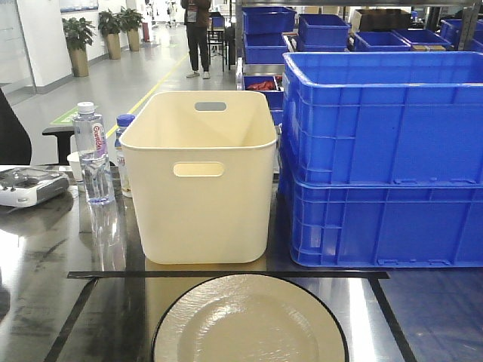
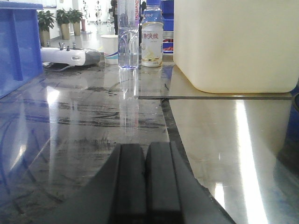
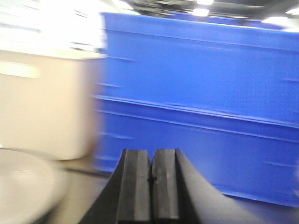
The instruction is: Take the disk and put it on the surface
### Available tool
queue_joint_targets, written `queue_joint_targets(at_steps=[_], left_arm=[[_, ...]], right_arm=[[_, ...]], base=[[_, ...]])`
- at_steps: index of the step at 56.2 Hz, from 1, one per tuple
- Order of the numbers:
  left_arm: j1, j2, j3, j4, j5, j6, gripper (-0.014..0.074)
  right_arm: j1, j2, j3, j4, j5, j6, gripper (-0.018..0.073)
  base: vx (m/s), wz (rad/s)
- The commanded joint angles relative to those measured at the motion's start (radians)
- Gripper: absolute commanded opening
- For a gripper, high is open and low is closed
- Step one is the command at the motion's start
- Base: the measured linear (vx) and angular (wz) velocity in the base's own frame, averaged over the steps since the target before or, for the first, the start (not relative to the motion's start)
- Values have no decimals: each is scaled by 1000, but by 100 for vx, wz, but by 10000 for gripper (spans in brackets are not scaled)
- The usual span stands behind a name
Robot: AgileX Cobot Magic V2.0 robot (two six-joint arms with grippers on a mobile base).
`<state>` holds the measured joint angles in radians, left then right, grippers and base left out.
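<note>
Two pincers: both seen only from their own wrist cameras, neither in the front view
Left pincer: fingers pressed together, nothing between them; hovering well above the tabletop
Right pincer: fingers closed against each other, holding nothing; view is motion-blurred
Disk: cream plate with dark rim, lying flat on the tabletop at the front edge of the front view, inside the tape rectangle; its rim shows bottom-left in the right wrist view, not touched by either pincer
Surface: reflective grey steel, streaked with dark scuff marks, ceiling lights mirrored in it
Tape lines: black, one bar running across just in front of the bin, two legs angling toward the camera on either side of the disk
Cream bin: open-top, handle slots, standing just behind the tape bar
Blue crates: two stacked, right of the bin, nearly touching it
Water bottle: clear, upright, left of the bin; a second bottle with a pale label and a paper cup close behind it
Controller: grey-white handheld unit at far left of the tabletop
Room: warehouse-like hall, pale floor with a yellow line, potted plants along the left wall, more blue crates on racks behind, a person standing in the aisle
</note>
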<state>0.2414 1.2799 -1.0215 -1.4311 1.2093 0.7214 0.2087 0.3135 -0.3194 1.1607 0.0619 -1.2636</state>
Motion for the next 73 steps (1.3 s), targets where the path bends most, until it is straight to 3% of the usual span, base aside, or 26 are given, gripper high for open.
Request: queue_joint_targets(at_steps=[1, 2, 3, 4, 8, 13, 18, 22, 27, 40, 48, 55, 73], left_arm=[[5, -5, -43, -147, 7, -5, -8], [5, -5, -43, -147, 7, -5, -8], [5, -5, -43, -147, 7, -5, -8], [5, -5, -43, -147, 7, -5, -8], [5, -5, -43, -147, 7, -5, -8], [5, -5, -43, -147, 7, -5, -8], [5, -5, -43, -147, 7, -5, -8], [5, -5, -43, -147, 7, -5, -8], [5, -5, -43, -147, 7, -5, -8], [5, -5, -43, -147, 7, -5, -8], [5, -5, -43, -147, 7, -5, -8], [5, -5, -43, -147, 7, -5, -8], [5, -5, -43, -147, 7, -5, -8]], right_arm=[[-3, 8, -33, -458, 127, 570, -9], [-3, 8, -33, -533, 137, 718, -9], [-3, 8, -33, -681, 148, 817, -9], [-3, 8, -33, -717, 155, 961, -9], [-3, 8, -32, -1067, 175, 1364, -9], [-3, 8, -32, -1386, 173, 1695, -9], [-3, 8, -29, -1588, 134, 1855, -9], [-3, 8, -12, -1658, 67, 1867, -9], [-3, 8, 43, -1659, -62, 1825, -9], [-3, -36, 213, -1409, -202, 1641, -9], [-4, -114, 313, -1318, -207, 1494, -9], [-16, -204, 345, -1308, -124, 1465, -9], [-236, -337, 345, -1309, -43, 1419, -9]], base=[[0, 0], [0, 0], [0, 0], [0, 0], [0, 0], [0, 0], [0, 0], [0, 0], [0, 0], [0, 0], [0, 0], [0, 0], [0, 0]])
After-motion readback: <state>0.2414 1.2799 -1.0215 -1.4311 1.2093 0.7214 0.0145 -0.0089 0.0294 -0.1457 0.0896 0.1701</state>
